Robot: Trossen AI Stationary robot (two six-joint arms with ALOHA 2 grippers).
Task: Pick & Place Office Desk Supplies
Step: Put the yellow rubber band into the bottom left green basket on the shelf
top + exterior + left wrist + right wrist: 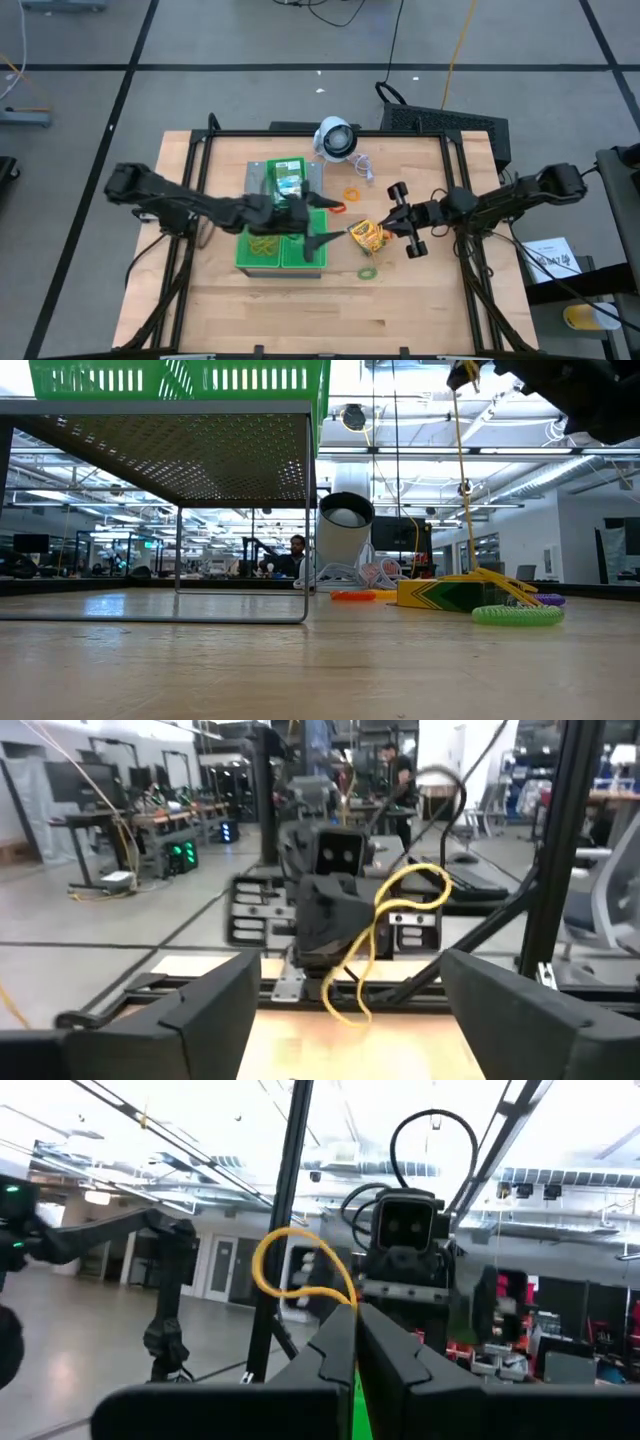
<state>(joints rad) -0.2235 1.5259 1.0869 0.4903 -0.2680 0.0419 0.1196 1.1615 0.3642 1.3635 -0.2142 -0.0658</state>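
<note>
The yellow rubber band (295, 1270) hangs pinched in the closed right gripper (388, 222), above the crayon box (366, 235) just right of the green tray (262, 258). The left gripper (315, 222) stands open and empty over the tray. The dangling loop could snag on the crayon box.

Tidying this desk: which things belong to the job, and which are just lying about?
Job: crayon box by the right gripper, yellow band it holds, orange band, green band, green trays.
Lying about: white round device.
</note>
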